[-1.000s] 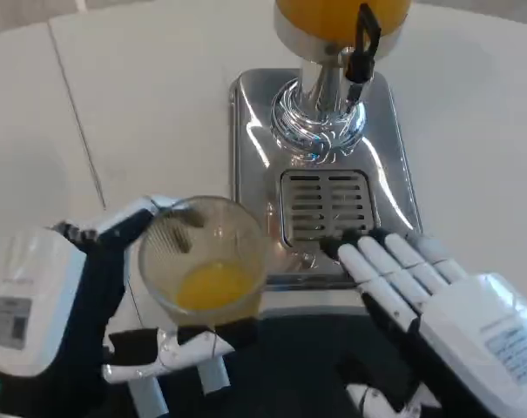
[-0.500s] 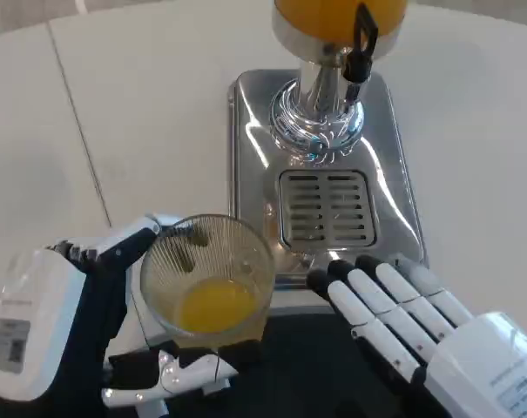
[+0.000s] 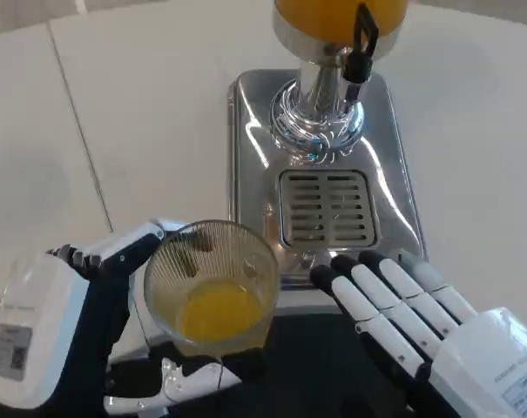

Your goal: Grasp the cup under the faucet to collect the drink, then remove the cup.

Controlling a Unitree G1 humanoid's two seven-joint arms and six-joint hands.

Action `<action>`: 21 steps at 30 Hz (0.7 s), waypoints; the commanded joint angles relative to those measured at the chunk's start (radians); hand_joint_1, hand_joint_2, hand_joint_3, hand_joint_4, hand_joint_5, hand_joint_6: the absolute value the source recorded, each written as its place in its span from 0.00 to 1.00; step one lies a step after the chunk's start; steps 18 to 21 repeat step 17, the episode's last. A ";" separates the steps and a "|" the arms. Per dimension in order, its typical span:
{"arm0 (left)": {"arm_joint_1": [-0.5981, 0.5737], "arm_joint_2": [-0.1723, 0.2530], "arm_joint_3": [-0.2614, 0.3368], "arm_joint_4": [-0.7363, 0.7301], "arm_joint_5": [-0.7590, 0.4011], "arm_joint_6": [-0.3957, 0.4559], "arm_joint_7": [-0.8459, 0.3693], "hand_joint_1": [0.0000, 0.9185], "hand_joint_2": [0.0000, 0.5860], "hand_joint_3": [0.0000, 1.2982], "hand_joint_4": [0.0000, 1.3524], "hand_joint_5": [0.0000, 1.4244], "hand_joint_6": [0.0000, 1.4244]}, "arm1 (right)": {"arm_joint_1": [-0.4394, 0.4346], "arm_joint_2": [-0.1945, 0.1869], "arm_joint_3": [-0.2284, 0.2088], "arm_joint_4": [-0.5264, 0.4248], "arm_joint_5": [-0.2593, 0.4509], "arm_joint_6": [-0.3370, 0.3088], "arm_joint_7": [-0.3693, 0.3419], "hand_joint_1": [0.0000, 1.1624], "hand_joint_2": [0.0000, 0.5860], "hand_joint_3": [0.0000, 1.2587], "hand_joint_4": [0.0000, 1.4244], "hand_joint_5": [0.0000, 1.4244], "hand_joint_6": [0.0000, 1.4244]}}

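A clear ribbed cup (image 3: 212,287) with a little orange drink in its bottom is held in my left hand (image 3: 89,331), fingers wrapped around its sides, at the lower left, clear of the dispenser. The drink dispenser has an orange tank (image 3: 333,13), a black faucet lever (image 3: 364,43) and a chrome base (image 3: 246,148) with a slotted drip grate (image 3: 326,207). My right hand (image 3: 420,322) lies flat at the lower right with fingers straight and apart, its fingertips at the base's front edge, holding nothing.
The white table (image 3: 141,104) stretches to the left and right of the dispenser, with a seam line (image 3: 76,113) running down its left part. A dark surface (image 3: 307,366) lies below the base's front edge between my hands.
My right hand drew back from the drip grate toward me, then edged slightly forward. The cup in my left hand shifted a little lower and to the right.
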 commanded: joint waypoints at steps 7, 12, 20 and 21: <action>0.010 -0.018 0.003 -0.025 -0.006 -0.044 -0.006 0.83 0.00 0.88 0.91 1.00 1.00 | 0.007 0.046 0.033 -0.026 -0.023 0.034 0.017 0.07 0.99 0.00 0.00 0.00 0.00; 0.011 -0.019 0.003 -0.022 -0.005 -0.046 -0.007 0.82 0.00 0.88 0.91 1.00 1.00 | 0.017 0.065 0.049 -0.029 -0.043 0.047 0.010 0.08 0.99 0.00 0.00 0.00 0.00; 0.017 -0.022 -0.002 -0.030 -0.001 -0.051 -0.009 0.82 0.00 0.88 0.91 1.00 1.00 | 0.032 0.088 0.055 -0.037 -0.056 0.058 0.002 0.08 0.99 0.00 0.00 0.00 0.00; 0.017 -0.022 -0.002 -0.030 -0.001 -0.051 -0.009 0.82 0.00 0.88 0.91 1.00 1.00 | 0.032 0.088 0.055 -0.037 -0.056 0.058 0.002 0.08 0.99 0.00 0.00 0.00 0.00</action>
